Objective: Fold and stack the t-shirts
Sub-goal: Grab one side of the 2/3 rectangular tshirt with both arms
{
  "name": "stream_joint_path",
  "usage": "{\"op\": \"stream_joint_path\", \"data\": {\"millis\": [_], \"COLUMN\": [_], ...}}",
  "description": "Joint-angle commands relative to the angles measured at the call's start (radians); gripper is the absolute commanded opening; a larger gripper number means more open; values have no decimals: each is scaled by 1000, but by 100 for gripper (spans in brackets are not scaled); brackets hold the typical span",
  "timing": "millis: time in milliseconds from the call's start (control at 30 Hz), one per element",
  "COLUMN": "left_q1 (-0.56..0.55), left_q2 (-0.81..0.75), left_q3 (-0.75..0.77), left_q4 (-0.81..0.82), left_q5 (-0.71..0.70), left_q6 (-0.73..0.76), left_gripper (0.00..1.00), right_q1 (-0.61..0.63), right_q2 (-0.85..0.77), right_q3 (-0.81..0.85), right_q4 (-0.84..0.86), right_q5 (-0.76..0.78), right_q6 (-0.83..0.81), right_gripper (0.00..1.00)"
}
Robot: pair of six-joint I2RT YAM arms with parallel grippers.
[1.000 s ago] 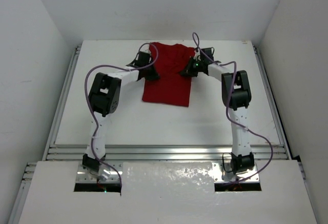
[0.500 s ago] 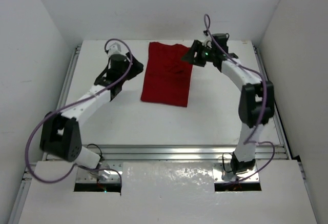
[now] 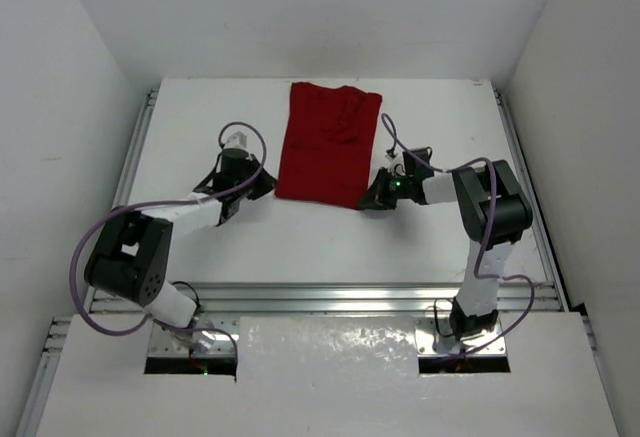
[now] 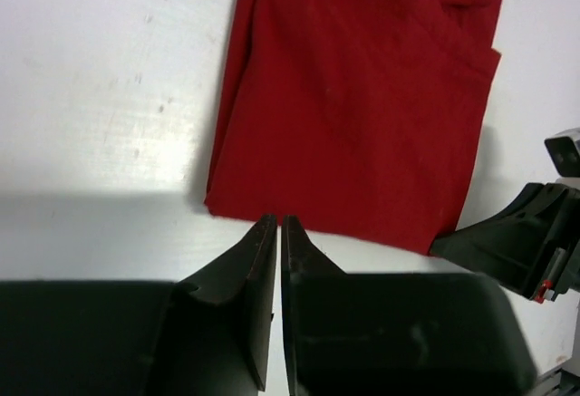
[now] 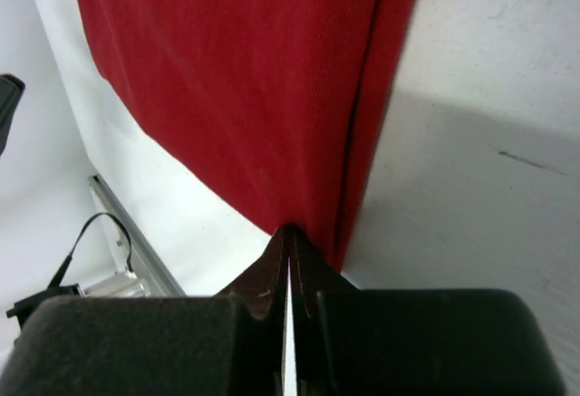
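Note:
The dark red t-shirt (image 3: 330,147) lies flat on the white table (image 3: 450,117) at the back middle, folded into a long strip. My left gripper (image 3: 262,185) is shut and empty at its near left corner. In the left wrist view its tips (image 4: 276,221) hover above bare table just short of the shirt's hem (image 4: 362,97). My right gripper (image 3: 372,197) is shut at the near right corner. In the right wrist view its tips (image 5: 290,230) meet the edge of the shirt (image 5: 245,79), with no cloth seen between the jaws.
White walls close in the table on the left, back and right. A metal rail (image 3: 320,295) runs along the near edge and also shows in the right wrist view (image 5: 127,233). The right gripper's black body shows in the left wrist view (image 4: 526,242).
Both arms have left the shirt's far end, swung outward, and come to its near corners. The shirt's top now lies uncovered and flat.

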Motion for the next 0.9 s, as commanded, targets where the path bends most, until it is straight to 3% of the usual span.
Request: {"op": "stream_joint_path", "data": {"millis": [0, 133, 233, 333, 500, 700, 867], "left_q1": [12, 14, 12, 14, -5, -93, -131], "left_q2": [42, 100, 210, 293, 284, 278, 157], "left_q3": [68, 118, 211, 242, 132, 48, -49], "left_q4": [89, 157, 86, -23, -45, -48, -75], "left_q5": [-2, 98, 118, 36, -67, -83, -186], "left_q6": [26, 68, 63, 13, -61, -87, -134], "left_gripper": [7, 7, 2, 0, 0, 0, 0], "right_q1": [-1, 0, 2, 2, 0, -1, -1], "right_q2": [0, -4, -7, -36, -96, -132, -156], "right_q3": [-14, -28, -13, -27, -36, -70, -106], "right_q4": [95, 7, -76, -135, -225, -268, -311], "right_q5": [29, 121, 153, 195, 245, 230, 244], "right_q6": [5, -30, -41, -69, -104, -119, -148], "right_gripper": [0, 0, 0, 0, 0, 0, 0]}}
